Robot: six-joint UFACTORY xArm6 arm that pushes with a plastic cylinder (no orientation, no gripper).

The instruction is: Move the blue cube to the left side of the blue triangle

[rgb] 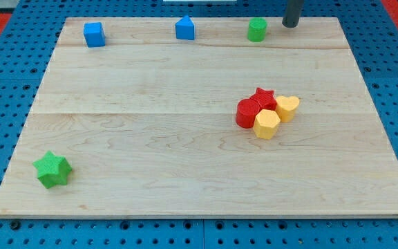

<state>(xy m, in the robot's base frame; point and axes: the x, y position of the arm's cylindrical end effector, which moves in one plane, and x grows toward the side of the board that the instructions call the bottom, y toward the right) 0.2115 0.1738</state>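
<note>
Green star block (53,170) lies far from the rod tip (291,25); blue plastic cube (94,34) sits well left of it, beyond the blue triangle (185,29); no jaws, nothing held.

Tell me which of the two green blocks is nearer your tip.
The green cylinder at the view's top, just left of my tip. The green star lies far off, at the board's bottom-left corner.

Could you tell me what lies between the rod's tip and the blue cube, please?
In the camera view, the green cylinder and then the blue triangle lie between my tip and the blue cube.
</note>
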